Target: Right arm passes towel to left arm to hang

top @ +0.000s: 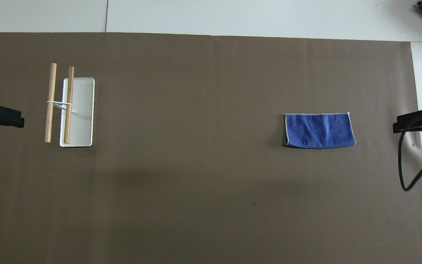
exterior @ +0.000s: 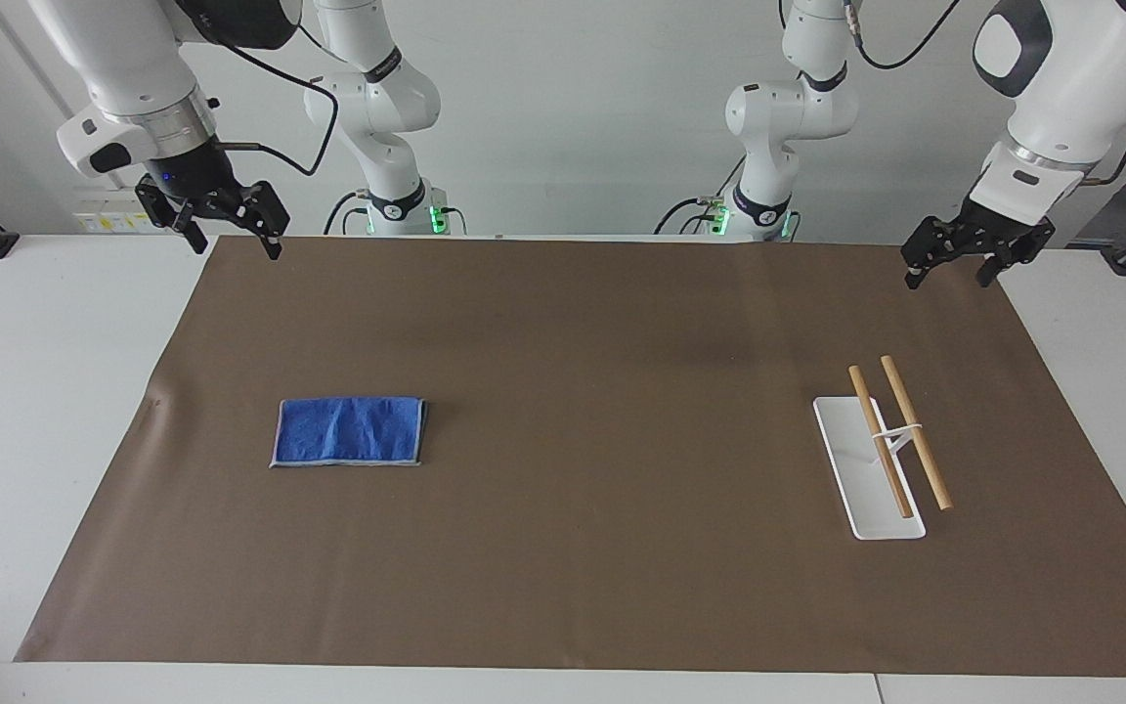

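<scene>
Brown mat [exterior: 563,440] is covering most of the white worktop [exterior: 45,440]. Nearest the robots, both arms are waiting up high: right pincer [exterior: 231,227] is hanging over the mat's side edge at the right arm's end, left pincer [exterior: 952,262] over the side edge at the left arm's end. Both are standing wide open and holding nothing. Farther out, the towel [exterior: 349,431] is lying flat on the mat toward the right arm's end, blue, folded into a rectangle, pale stitched edge showing. Well apart from it, toward the left arm's end, the rack [exterior: 866,469] is sitting on the mat: white tray base with two wooden rods [exterior: 900,435] raised over it. Judging by this, nothing is started yet; the step in hand is the right arm's reach for the towel. Next move is calling for the right pincer to come down over the towel and pinch an edge or fold, leaving enough cloth hanging free for the left pincer to take. Facing view is showing the full arms and how high the pincers sit; overhead view is catching only slivers of them at its edges, but is laying out the towel-to-rack spacing cleanly.
</scene>
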Motion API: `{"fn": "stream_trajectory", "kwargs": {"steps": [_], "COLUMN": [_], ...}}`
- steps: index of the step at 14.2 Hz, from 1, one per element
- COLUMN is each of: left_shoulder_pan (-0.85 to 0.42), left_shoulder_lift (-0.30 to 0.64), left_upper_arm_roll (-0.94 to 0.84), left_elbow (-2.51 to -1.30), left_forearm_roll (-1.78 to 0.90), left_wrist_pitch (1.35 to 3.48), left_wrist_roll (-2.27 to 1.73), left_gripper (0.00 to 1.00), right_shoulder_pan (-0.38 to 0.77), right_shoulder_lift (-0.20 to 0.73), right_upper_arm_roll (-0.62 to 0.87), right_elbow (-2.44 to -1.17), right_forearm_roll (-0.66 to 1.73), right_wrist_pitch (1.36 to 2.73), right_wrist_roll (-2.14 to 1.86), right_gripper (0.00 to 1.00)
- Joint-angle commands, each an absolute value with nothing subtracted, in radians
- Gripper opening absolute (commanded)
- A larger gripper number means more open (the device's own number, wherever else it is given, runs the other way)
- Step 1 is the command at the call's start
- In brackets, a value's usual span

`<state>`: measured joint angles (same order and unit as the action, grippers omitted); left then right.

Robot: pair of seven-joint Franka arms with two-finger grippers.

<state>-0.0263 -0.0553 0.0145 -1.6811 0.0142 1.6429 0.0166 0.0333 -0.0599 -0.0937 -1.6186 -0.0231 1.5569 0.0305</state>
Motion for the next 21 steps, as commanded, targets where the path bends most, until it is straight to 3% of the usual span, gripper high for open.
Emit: {"fn": "stream_trajectory", "kwargs": {"steps": [1,21], "left_shoulder_pan": [-0.02,-0.02], "left_shoulder_lift": [-0.078,-0.078], "left_upper_arm_roll": [0.008,0.008], "left_elbow": [-1.704,-1.704], "left_forearm_roll": [0.032,0.032], "left_wrist_pitch": [1.643,1.643], "left_wrist_roll": [0.006,0.006], "left_gripper": [1.0,1.0], "right_shoulder_pan": [0.029,0.029], "right_shoulder_lift": [-0.071,-0.078], "right_upper_arm_roll": [-0.084,-0.084], "right_elbow": [-1.634,-1.651], "right_forearm_roll": [-0.037,-0.037], "right_wrist_pitch": [1.571,1.578], "right_wrist_roll": [0.057,0.058], "right_gripper": [1.0,1.0]}}
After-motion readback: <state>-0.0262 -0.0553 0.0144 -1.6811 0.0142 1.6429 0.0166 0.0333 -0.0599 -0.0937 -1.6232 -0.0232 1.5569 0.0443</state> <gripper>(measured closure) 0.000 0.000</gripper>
